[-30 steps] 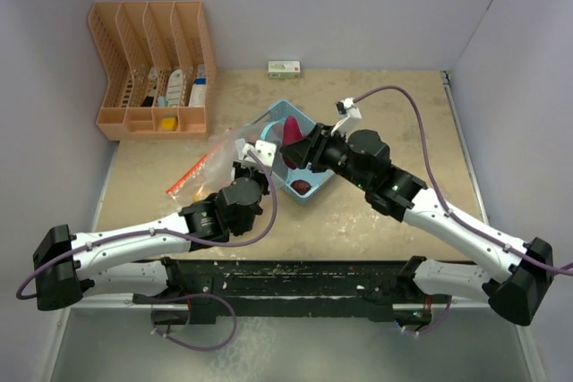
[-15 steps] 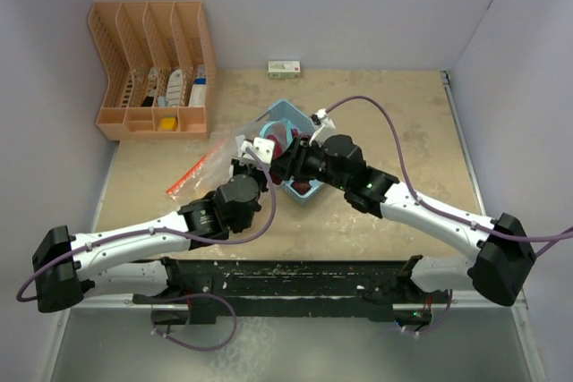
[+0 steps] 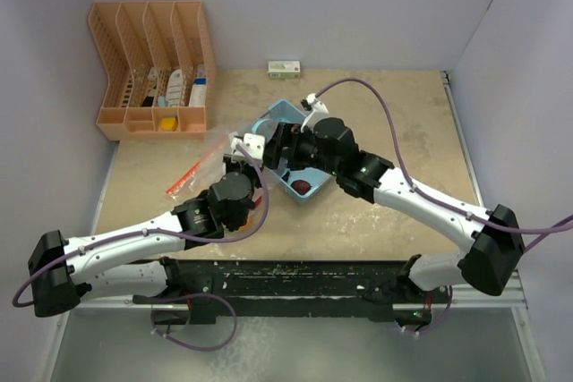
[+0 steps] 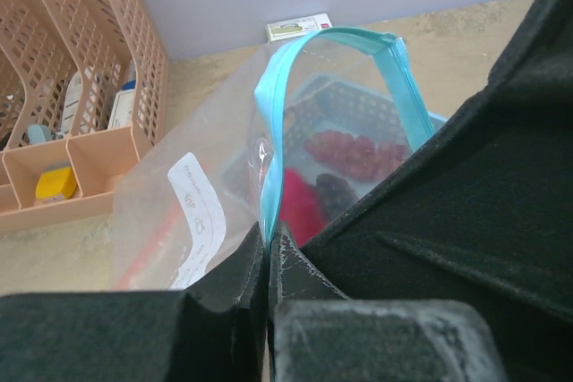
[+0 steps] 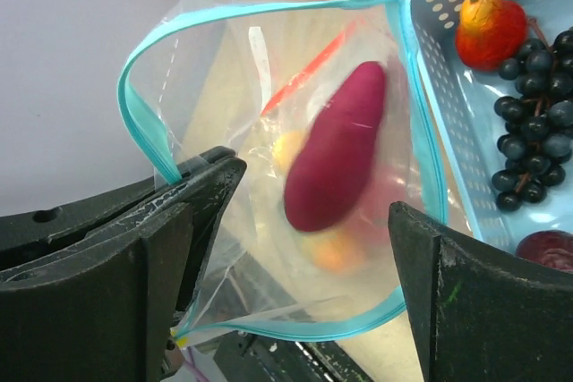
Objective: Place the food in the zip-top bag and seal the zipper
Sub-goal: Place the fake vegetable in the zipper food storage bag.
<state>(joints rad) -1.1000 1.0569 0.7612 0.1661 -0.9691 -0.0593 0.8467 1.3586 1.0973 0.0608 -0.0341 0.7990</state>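
Observation:
The clear zip-top bag (image 5: 143, 123) with a blue zipper rim (image 4: 269, 131) is held with its mouth wide. My left gripper (image 4: 267, 239) is shut on that rim. My right gripper (image 5: 313, 194) stands open just over the mouth, with nothing between its fingers. A maroon sweet potato (image 5: 336, 158), blurred, lies inside the bag above a yellow and an orange piece (image 5: 331, 252). More food sits in the blue basket (image 5: 448, 105): dark grapes (image 5: 537, 123), a red-orange fruit (image 5: 488, 29) and a dark red ball (image 5: 546, 248). From above, both grippers meet at the basket's (image 3: 277, 114) left side.
An orange slotted rack (image 3: 152, 69) holding bottles stands at the back left. A small white-green box (image 3: 284, 68) lies by the back wall. Walls close the table on the left, back and right.
My right gripper carried the sweet potato left from over the basket to the bag's mouth, opened and let it go into the bag. My left gripper kept its hold on the rim.

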